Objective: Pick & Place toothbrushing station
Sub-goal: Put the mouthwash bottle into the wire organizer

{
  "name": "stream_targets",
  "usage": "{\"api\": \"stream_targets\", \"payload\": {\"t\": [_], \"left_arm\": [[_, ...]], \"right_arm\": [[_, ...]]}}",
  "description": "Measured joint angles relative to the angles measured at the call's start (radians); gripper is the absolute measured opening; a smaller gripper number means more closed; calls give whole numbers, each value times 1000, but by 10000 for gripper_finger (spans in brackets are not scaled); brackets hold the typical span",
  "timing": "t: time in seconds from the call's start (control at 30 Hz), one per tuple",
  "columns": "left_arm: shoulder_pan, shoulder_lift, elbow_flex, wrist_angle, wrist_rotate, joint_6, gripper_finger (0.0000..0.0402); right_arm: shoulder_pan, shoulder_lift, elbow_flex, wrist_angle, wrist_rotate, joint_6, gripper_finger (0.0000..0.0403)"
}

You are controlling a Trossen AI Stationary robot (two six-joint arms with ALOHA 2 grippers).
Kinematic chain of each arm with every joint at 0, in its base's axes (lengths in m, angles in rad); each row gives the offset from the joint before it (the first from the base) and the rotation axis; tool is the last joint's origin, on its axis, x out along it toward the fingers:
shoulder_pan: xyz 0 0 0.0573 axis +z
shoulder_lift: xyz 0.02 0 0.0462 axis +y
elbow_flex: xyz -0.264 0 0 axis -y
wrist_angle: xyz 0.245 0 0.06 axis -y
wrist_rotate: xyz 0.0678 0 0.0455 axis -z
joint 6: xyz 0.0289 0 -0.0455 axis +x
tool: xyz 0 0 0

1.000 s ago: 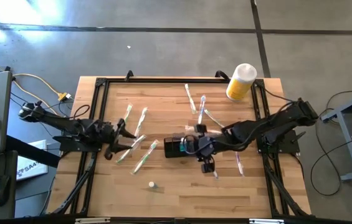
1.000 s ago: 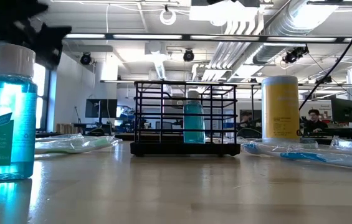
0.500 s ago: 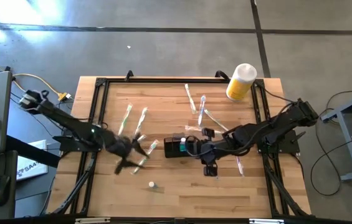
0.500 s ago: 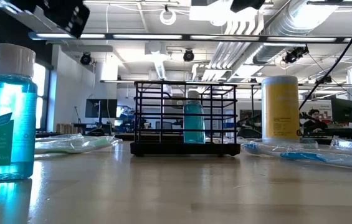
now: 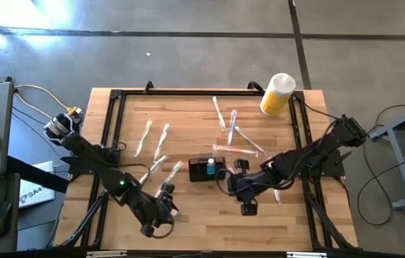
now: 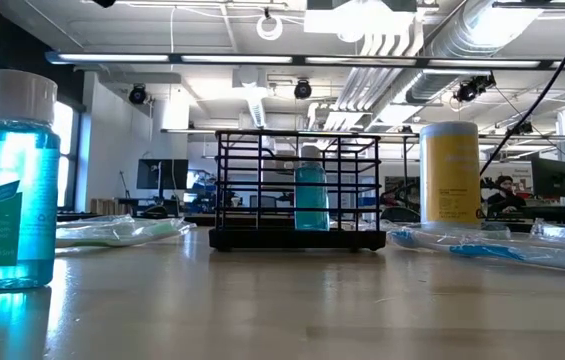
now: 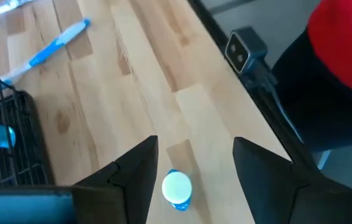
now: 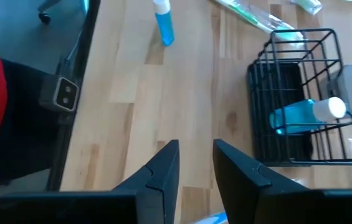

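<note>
The toothbrushing station, a black wire caddy, stands on the table's middle with a blue bottle inside it; it also shows in the low view. My right gripper hovers to the right of the caddy, its fingers a narrow gap apart with nothing between them. Near the table's front edge my left gripper hangs open above a small blue bottle with a white cap. That bottle stands upright on the table, in line with the gap between the fingers and apart from them.
A yellow cylinder with a white cap stands at the far right corner. Wrapped toothbrushes lie left of the caddy and behind it. A black frame borders the table. A small camera sits at the near edge.
My left gripper has swung from the table's left edge toward the near edge and the right, tipping downward, and now hangs over the small blue bottle. My right gripper has drifted from over the caddy's right end toward the near edge, uncovering the bottle inside the caddy.
</note>
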Motion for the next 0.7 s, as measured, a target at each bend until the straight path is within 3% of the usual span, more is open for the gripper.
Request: {"api": "stream_targets", "payload": {"t": [0.7], "left_arm": [[14,63,-27,-5,-18,-42,202]], "right_arm": [[35,9,0,44,1,-2,83]]}}
